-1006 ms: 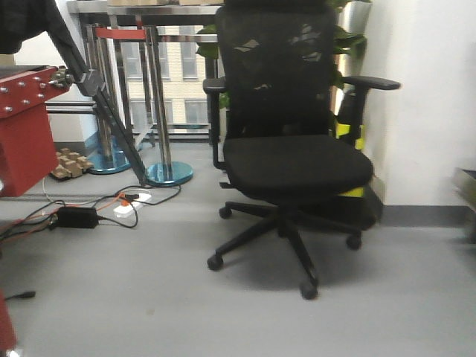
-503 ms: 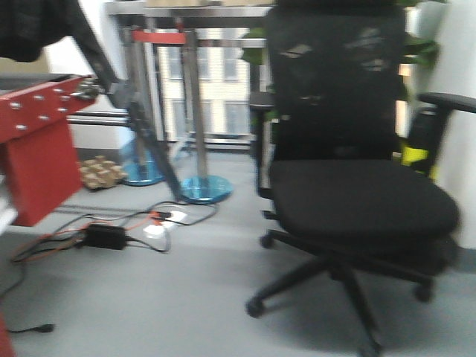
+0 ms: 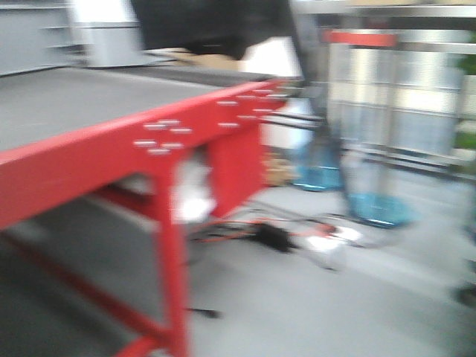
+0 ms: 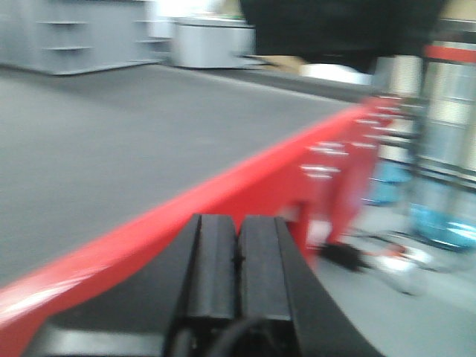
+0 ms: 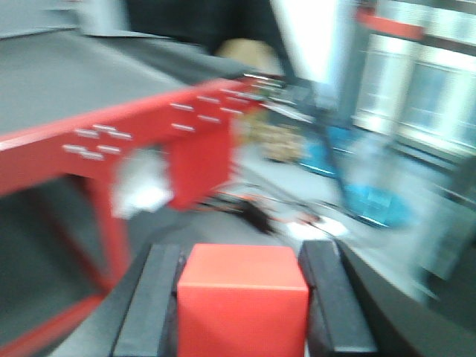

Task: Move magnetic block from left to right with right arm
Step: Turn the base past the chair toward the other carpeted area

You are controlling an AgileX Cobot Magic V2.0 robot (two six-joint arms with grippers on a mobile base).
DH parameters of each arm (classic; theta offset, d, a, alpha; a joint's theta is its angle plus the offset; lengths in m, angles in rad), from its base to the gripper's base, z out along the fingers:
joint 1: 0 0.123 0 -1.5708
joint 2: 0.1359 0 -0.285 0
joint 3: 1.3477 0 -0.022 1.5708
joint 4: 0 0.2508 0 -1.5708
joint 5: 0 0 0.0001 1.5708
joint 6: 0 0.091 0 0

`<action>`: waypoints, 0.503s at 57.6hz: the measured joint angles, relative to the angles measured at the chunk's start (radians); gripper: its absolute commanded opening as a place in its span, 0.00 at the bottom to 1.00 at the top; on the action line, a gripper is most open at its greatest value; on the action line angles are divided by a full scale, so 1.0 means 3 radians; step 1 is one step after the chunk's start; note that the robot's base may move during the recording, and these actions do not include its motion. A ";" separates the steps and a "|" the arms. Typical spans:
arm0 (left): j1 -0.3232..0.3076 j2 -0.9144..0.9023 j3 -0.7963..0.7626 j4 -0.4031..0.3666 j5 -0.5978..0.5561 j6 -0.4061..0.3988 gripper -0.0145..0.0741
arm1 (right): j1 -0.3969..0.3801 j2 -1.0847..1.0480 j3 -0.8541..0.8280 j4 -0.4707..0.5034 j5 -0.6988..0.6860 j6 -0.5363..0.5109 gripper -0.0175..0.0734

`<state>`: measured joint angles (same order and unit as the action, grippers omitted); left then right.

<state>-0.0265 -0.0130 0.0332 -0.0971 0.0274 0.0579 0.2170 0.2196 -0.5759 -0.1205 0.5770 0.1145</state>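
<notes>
The magnetic block [image 5: 242, 301], a plain bright-red cube, fills the bottom of the right wrist view between the two black fingers [image 5: 152, 297] of my right gripper [image 5: 242, 256], which is shut on it. In the left wrist view my left gripper [image 4: 239, 230] is shut, its two black pads pressed together with nothing between them. Neither gripper nor the block shows in the front view. All views are motion-blurred.
A red-framed table with a grey top [image 3: 89, 97] fills the left of the front view, its leg [image 3: 172, 282] near the middle. Behind stand steel posts on blue bases [image 3: 375, 208], and cables with a black adapter [image 3: 275, 236] lie on the grey floor.
The front view has swung left: the black office chair has left the frame and the red table has come in to fill the left half. Blur has grown.
</notes>
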 measured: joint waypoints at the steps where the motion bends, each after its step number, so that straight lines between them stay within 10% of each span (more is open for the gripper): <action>1: 0.0000 0.0000 0.0000 0.0000 0.0000 0.0000 0.02 | 0.0000 0.0000 0.0000 0.0000 0.0000 0.0000 0.43; 29: 0.0000 0.0000 0.0000 0.0000 0.0000 0.0000 0.02 | 0.0000 0.0000 0.0000 0.0000 0.0000 0.0000 0.43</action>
<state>-0.0265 -0.0130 0.0332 -0.0971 0.0274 0.0579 0.2170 0.2196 -0.5759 -0.1205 0.5770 0.1145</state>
